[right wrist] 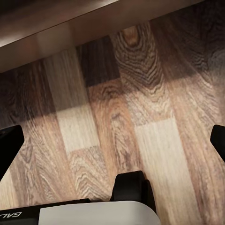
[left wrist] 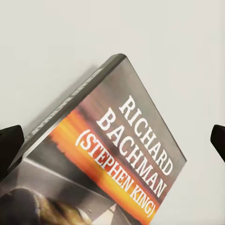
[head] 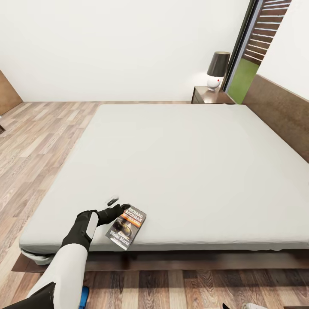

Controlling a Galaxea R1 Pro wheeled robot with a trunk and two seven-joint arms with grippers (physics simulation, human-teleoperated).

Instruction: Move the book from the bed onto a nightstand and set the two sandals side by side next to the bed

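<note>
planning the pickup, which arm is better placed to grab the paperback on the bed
Left: its tool is already at the dark orange-banded paperback near the grey mattress edge, fingers open around it. The right wrist camera faces wood-plank floor.

My left arm reaches forward over the bed's near edge, its tool (head: 116, 205) spread open; my right tool (right wrist: 112, 140) hangs low, fingers wide apart.

White walls (head: 107, 47) enclose the room, and a wood-plank floor (head: 30, 141) in mixed light and dark boards runs along them. In the far corner a table lamp (head: 217, 71) (dark shade, white round base) stands beside a tall dark-framed window (head: 251, 51), through which slatted brown fencing and green grass show.
</note>
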